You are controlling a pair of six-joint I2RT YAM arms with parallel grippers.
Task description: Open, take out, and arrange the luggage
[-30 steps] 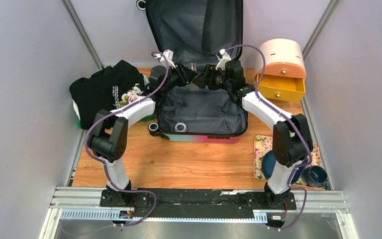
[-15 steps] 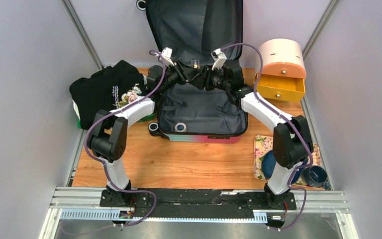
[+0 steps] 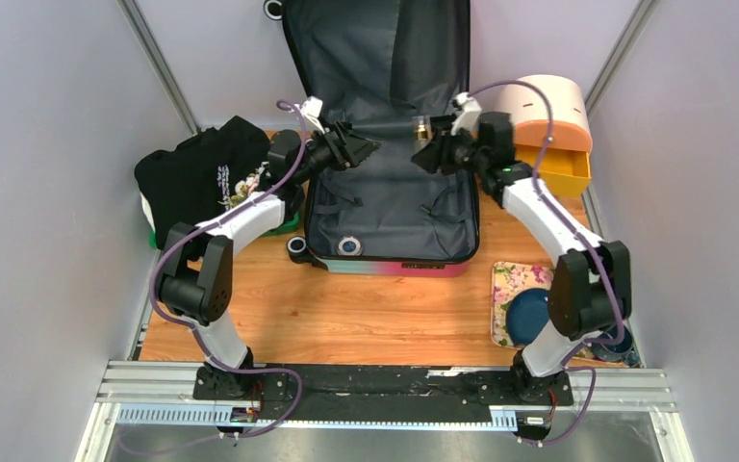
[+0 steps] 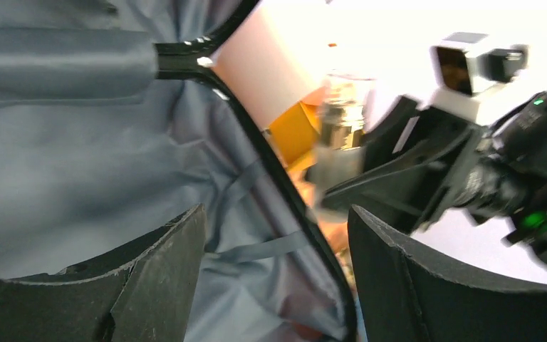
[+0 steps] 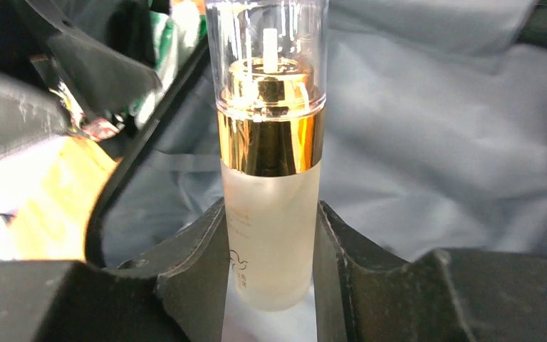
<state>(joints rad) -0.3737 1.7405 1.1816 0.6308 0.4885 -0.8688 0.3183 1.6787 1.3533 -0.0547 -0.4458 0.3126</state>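
Observation:
The luggage (image 3: 390, 217) lies open on the table, its grey-lined lid leaning on the back wall. My right gripper (image 3: 427, 146) is shut on a frosted glass bottle (image 3: 422, 124) with a gold collar and clear cap, and holds it upright above the suitcase's far right part. In the right wrist view the bottle (image 5: 271, 214) stands between my fingers (image 5: 199, 263). My left gripper (image 3: 364, 149) is open and empty over the far left of the suitcase. The left wrist view shows its gripper (image 4: 276, 242), the grey lining (image 4: 78, 142) and the blurred bottle (image 4: 342, 128).
A black garment (image 3: 207, 173) lies on a green tray at the left. A cream-and-orange round container (image 3: 547, 120) with an open drawer stands at the back right. A floral tray (image 3: 506, 279) with a blue plate and a blue mug (image 3: 611, 339) are at the front right.
Both grippers were together at the bottle above the suitcase. Now they have parted: the right moved right with the bottle, the left drew back left, open.

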